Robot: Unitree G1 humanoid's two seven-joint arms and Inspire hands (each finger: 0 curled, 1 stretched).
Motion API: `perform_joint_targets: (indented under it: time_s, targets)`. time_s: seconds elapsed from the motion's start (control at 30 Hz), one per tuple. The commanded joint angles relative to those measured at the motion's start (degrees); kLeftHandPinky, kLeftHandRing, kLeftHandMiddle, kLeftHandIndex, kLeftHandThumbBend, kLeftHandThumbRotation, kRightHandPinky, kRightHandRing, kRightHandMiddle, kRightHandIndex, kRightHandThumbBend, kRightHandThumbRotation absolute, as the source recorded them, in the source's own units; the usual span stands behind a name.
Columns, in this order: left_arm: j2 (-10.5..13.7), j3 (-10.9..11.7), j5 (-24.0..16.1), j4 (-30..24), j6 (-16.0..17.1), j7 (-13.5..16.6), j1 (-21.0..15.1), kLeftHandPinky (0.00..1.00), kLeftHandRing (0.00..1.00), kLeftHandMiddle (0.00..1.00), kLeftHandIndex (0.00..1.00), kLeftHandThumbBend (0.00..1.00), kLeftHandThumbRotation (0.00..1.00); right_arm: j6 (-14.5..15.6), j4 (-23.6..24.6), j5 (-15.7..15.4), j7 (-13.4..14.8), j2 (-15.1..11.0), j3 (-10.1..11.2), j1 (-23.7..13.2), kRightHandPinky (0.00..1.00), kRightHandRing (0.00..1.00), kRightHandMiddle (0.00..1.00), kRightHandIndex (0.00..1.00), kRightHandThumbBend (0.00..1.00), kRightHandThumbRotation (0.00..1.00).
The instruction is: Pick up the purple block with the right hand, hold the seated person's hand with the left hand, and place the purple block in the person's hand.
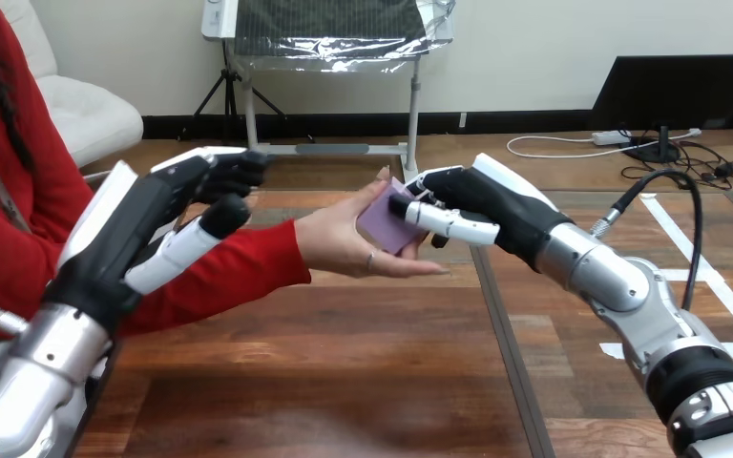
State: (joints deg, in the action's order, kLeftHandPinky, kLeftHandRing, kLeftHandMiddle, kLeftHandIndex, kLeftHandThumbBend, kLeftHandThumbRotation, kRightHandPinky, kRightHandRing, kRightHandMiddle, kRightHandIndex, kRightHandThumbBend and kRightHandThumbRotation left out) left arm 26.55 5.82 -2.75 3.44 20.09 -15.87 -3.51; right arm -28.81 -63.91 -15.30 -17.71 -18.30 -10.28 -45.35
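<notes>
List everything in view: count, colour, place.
block: one, purple, centre, against the person's palm, pinched by the right hand
table: one, brown wood, across the lower view
tape: several lines, white, on the table's right part
person's hand: one, palm up, centre, under the block
person's forearm: one, reaching in from the left
left hand: one, black and white, left, close over the person's forearm
right hand: one, black and white, right of centre, curled on the block
</notes>
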Motion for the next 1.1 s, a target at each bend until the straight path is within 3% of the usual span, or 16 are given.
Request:
perform_joint_targets:
  time_s: [0.0, 0.17, 0.27, 1.07]
  targets:
    - [-0.1, 2.0, 1.0, -3.6, -0.2, 1.0, -0.1, 0.82, 0.78, 0.76, 0.75, 1.0, 1.0, -2.1, -0.4, 2.0, 0.3, -3.1, 2.7, -1.1, 0.53, 0.6, 0.63, 0.66, 0.79, 0.98]
    - [0.0, 2.5, 1.1, -3.4, 0.2, 1.0, 0.5, 0.85, 0.79, 0.76, 0.75, 1.0, 1.0, -2.7, -0.9, 2.2, 0.0, -3.4, 2.8, -1.1, 0.53, 0.6, 0.64, 0.67, 0.94, 1.0]
    - [-0.1, 2.7, 1.2, -3.0, 0.6, 1.0, 0.7, 0.85, 0.78, 0.76, 0.75, 1.0, 1.0, -2.9, -1.1, 2.5, -0.4, -3.4, 3.0, -1.1, 0.54, 0.61, 0.64, 0.67, 0.97, 1.0]
    - [-0.5, 2.8, 0.6, -2.1, 1.5, 1.4, 0.3, 0.83, 0.76, 0.75, 0.74, 1.0, 1.0, -4.6, -2.1, 3.6, -1.4, -3.7, 3.5, -0.6, 0.59, 0.67, 0.71, 0.73, 1.0, 1.0]
